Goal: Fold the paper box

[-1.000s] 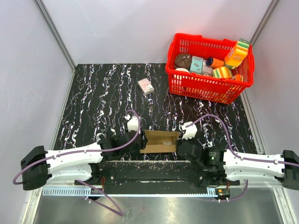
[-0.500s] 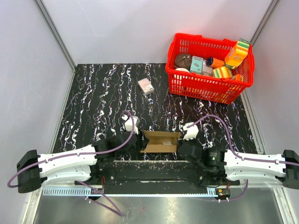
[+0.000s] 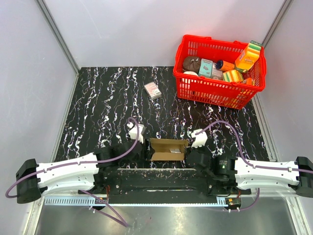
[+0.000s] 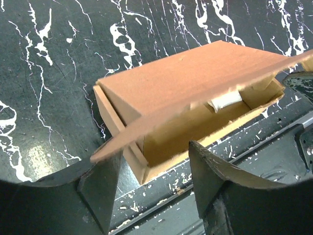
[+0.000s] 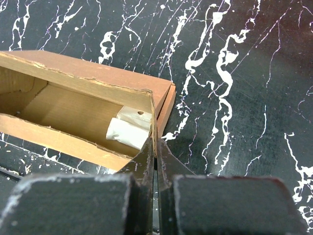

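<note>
The paper box point(image 3: 168, 149) is brown cardboard, partly formed, lying near the table's front edge between both grippers. In the left wrist view the box point(image 4: 195, 88) has a lid flap hanging over its open side, with a white packet point(image 4: 225, 102) inside. My left gripper point(image 4: 149, 164) is open and empty, with its fingers point(image 4: 100, 188) just short of the box's left end. My right gripper point(image 5: 155, 147) is shut on the thin end wall of the box point(image 5: 73, 115), next to the white packet point(image 5: 127, 129). In the top view the left gripper point(image 3: 141, 151) and right gripper point(image 3: 190, 154) flank the box.
A red basket point(image 3: 220, 95) full of colourful grocery packs stands at the back right. A small white-and-pink carton point(image 3: 152, 90) lies at the back middle. A black rail point(image 3: 161, 176) runs along the near edge just in front of the box.
My left arm has drawn back to the left, and its gripper has come off the box's left end. The right gripper keeps its hold, and the box has barely shifted.
</note>
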You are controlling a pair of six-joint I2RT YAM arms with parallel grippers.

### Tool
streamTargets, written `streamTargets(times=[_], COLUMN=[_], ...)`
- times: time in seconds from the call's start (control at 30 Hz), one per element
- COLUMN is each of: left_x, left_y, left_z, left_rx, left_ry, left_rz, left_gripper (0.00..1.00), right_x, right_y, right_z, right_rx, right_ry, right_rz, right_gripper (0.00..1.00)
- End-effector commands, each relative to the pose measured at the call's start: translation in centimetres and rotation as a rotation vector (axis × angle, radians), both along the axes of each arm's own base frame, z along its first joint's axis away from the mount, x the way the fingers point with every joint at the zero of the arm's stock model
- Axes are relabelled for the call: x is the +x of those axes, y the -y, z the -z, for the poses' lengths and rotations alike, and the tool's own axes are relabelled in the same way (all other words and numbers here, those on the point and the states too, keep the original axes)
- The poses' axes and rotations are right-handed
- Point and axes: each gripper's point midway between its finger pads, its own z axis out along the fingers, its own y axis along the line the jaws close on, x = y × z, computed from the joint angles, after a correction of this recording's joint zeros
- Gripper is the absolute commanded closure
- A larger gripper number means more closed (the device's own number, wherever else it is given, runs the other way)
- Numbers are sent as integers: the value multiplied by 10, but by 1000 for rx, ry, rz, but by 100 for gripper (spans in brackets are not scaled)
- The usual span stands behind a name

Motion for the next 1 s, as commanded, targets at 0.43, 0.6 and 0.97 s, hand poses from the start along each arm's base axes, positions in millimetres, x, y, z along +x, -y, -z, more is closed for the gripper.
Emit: streamTargets(times=[0.43, 0.6, 0.97], left_x=[-31, -40, -56], left_y=[31, 33, 37], left_z=[-62, -80, -65], left_rx=[-243, -320, -305], left_ry=[46, 92, 49], left_rz=[246, 314, 402], left_gripper=[36, 35, 36], right_x=[3, 1, -1], right_y=[0, -2, -3], right_z=[-23, -23, -25], right_rx=[36, 37, 37], right_ry=[44, 42, 50], right_rz=[36, 22, 15], right_gripper=[98, 96, 96])
